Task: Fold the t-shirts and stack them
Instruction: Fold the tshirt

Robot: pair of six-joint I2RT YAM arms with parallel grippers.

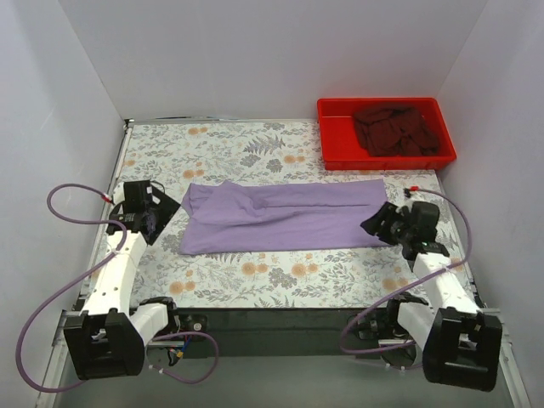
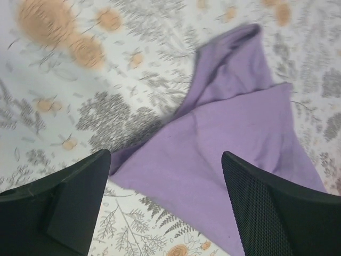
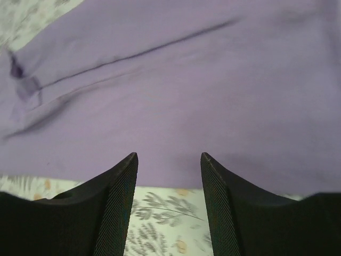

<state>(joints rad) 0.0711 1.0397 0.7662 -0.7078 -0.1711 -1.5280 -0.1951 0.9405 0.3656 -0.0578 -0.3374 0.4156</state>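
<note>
**Lavender shirt stretched crosswise between two open-fingered grippers**

The lavender t-shirt (image 1: 285,218) is being seen flat, just nearer than the red tray (image 1: 340,158), with its long axis running left-right. One end each is being faced by the left gripper (image 2: 165,156) and the right gripper (image 3: 169,156), equally near, fingers apart (nothing clamped). Two shirts are being counted. The maroon t-shirt (image 1: 395,127) is lying crumpled inside the one tray.

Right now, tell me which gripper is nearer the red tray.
Right. The right gripper sits at the lavender shirt's right end, a short way in front of the red tray. The left gripper is at the shirt's left end, much farther away.
</note>
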